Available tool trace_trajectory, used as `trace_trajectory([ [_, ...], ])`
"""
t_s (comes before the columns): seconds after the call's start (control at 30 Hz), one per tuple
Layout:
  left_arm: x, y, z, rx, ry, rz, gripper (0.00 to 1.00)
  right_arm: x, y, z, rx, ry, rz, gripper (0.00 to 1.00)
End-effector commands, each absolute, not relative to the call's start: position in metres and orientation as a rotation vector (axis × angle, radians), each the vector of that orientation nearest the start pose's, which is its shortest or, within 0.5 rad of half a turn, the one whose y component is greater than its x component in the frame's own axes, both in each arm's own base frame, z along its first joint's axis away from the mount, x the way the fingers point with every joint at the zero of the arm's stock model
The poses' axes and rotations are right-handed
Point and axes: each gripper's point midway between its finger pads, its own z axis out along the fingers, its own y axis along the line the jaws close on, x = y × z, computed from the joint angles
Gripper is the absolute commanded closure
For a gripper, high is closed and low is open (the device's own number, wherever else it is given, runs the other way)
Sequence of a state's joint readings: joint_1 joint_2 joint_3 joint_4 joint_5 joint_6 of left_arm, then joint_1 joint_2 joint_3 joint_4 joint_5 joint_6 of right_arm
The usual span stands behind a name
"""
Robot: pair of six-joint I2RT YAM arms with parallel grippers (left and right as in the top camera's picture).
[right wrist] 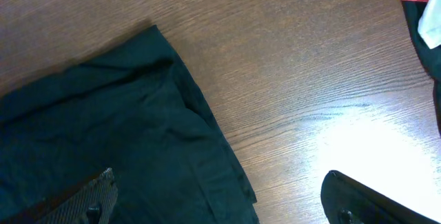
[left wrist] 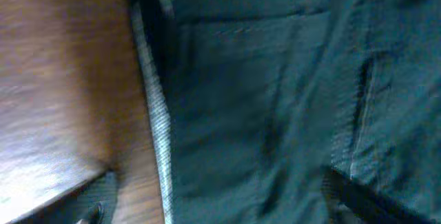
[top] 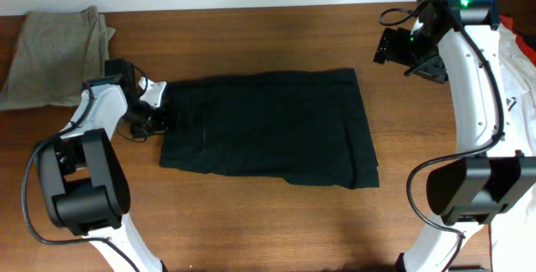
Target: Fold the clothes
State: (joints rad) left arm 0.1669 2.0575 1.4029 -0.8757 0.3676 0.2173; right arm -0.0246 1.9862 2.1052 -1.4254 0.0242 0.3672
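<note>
A black garment (top: 268, 125) lies folded flat in a rectangle on the middle of the wooden table. My left gripper (top: 159, 115) is low at its left edge, open, with the dark cloth (left wrist: 275, 114) and its pale hem between the fingers. My right gripper (top: 410, 50) is open and empty, held above the bare table beyond the garment's far right corner (right wrist: 138, 114). A folded khaki garment (top: 54, 54) lies at the far left corner of the table.
A pile of white and red clothes (top: 519, 79) sits at the right edge of the table, and a bit of it shows in the right wrist view (right wrist: 420, 3). Bare wood (top: 268, 222) runs along the near side.
</note>
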Motion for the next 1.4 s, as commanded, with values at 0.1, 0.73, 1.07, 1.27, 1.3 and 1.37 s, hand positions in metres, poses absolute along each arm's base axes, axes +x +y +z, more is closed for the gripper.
trace_trajectory([
  [0.1, 0.371, -0.007, -0.016, 0.094, 3.059, -0.649, 0.79, 0.427, -0.016, 0.207, 0.581, 2.815, 0.029, 0.01],
  [0.73, 0.416, 0.019, 0.198, -0.188, 3.019, 0.163, 0.99, 0.427, -0.016, 0.207, 0.581, 2.815, 0.029, 0.01],
  [1.07, 0.399, -0.13, 0.194, 0.249, 3.034, -0.164, 0.99, 0.427, -0.016, 0.207, 0.581, 2.815, 0.029, 0.01],
  [1.27, 0.393, -0.156, 0.15, 0.346, 3.075, -0.16, 0.99, 0.427, -0.016, 0.207, 0.581, 2.815, 0.029, 0.01],
  [1.3, 0.396, -0.161, 0.15, 0.362, 3.057, -0.165, 0.99, 0.427, -0.016, 0.207, 0.581, 2.815, 0.029, 0.01],
  [1.37, 0.397, -0.171, 0.151, 0.388, 3.035, -0.184, 0.99, 0.427, -0.016, 0.207, 0.58, 2.815, 0.029, 0.01],
])
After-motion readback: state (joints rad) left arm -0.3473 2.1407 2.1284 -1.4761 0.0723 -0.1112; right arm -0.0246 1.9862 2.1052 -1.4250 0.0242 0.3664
